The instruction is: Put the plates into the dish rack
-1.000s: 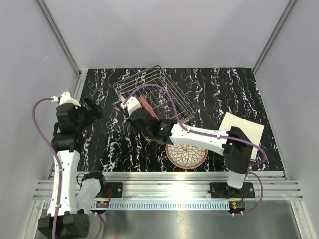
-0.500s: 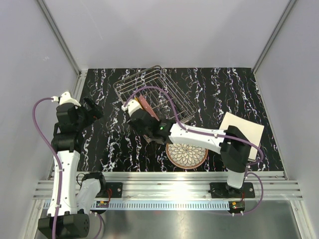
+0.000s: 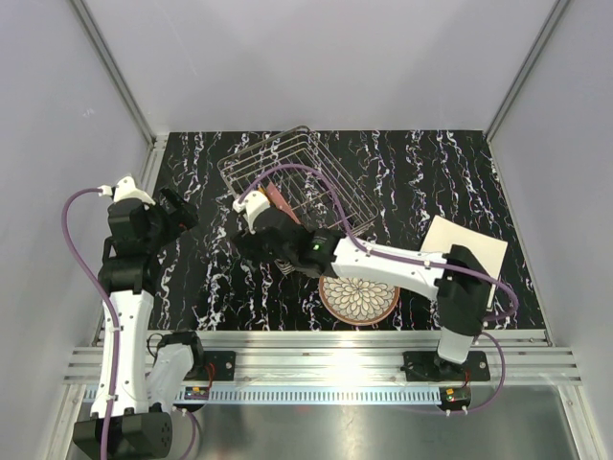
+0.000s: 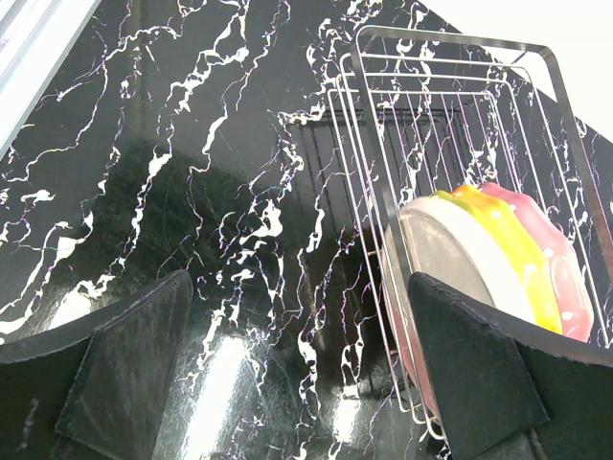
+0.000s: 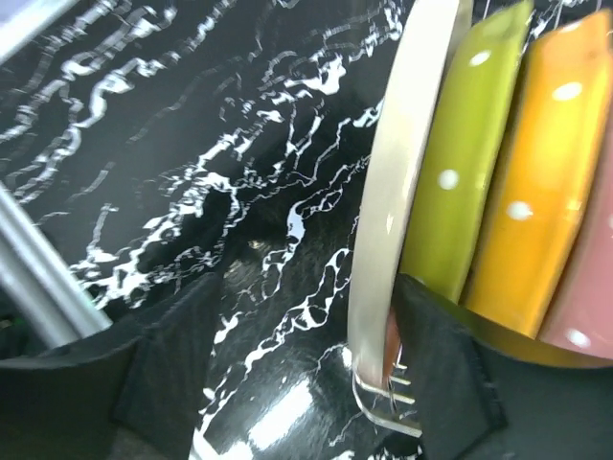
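Note:
The wire dish rack (image 3: pixel 305 171) (image 4: pixel 450 96) stands at the middle back of the black marble table. On edge in its near end stand a cream plate (image 5: pixel 397 192) (image 4: pixel 450 251), a lime-green plate (image 5: pixel 465 144), an orange plate (image 5: pixel 546 163) (image 4: pixel 508 240) and a pink plate (image 4: pixel 560 264). My right gripper (image 3: pixel 257 230) (image 5: pixel 306 369) is open and straddles the cream plate's rim; that rim lies against the right finger, well apart from the left one. My left gripper (image 3: pixel 177 213) (image 4: pixel 306 359) hangs open and empty to the left of the rack.
A brown-rimmed petal-patterned plate (image 3: pixel 359 297) lies flat near the front edge, partly under my right arm. A cream squarish plate (image 3: pixel 469 251) lies at the right. Grey walls enclose the table on three sides.
My right gripper's jaws have spread apart, letting go of the cream plate, which now stands in the rack. The left arm has not moved.

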`<state>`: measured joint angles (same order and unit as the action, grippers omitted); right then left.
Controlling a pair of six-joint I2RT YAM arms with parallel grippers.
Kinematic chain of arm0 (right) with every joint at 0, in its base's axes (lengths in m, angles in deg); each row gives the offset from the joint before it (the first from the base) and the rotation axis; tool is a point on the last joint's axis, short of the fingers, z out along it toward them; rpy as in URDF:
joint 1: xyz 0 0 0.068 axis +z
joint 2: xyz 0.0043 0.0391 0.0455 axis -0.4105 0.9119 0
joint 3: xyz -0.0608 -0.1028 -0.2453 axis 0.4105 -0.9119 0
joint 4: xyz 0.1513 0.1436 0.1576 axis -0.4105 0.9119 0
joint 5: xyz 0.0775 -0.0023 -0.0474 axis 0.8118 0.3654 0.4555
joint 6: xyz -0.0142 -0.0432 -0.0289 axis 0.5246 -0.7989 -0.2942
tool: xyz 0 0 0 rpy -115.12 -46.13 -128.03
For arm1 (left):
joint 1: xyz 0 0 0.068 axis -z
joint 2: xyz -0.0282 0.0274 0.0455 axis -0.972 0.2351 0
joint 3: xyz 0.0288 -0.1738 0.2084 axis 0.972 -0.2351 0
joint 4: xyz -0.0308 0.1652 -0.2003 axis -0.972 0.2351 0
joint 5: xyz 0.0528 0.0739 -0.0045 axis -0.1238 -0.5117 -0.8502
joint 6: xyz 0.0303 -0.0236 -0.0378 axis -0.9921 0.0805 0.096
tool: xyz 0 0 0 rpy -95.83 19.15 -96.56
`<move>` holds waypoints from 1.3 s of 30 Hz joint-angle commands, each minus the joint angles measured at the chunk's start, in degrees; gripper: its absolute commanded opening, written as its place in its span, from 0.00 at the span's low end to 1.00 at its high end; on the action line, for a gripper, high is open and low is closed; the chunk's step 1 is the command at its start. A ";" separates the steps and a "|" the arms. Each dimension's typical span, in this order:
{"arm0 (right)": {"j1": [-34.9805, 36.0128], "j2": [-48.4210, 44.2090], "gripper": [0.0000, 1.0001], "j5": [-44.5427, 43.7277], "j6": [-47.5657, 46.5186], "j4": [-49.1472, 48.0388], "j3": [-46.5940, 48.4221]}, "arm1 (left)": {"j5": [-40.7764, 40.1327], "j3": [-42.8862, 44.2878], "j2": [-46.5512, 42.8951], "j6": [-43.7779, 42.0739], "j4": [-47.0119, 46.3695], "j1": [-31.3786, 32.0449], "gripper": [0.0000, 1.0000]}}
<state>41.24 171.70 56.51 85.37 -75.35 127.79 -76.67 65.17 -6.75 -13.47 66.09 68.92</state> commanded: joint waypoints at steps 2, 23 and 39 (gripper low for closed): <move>0.45 -8.81 0.84 1.98 2.07 1.58 3.49 | 0.42 -0.69 -0.54 0.06 -2.97 -0.25 0.99; -19.99 -30.35 0.67 -4.26 9.28 4.84 -18.03 | -0.46 -0.77 -0.19 -0.20 -2.79 -0.25 0.99; -40.25 -20.79 0.83 7.42 11.30 2.65 -20.24 | 0.51 -0.95 0.43 -0.11 -2.97 -0.25 0.99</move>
<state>1.24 149.47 59.92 96.17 -69.43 106.35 -76.69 64.32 -6.51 -13.47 65.91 68.92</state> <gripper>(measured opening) 0.829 0.987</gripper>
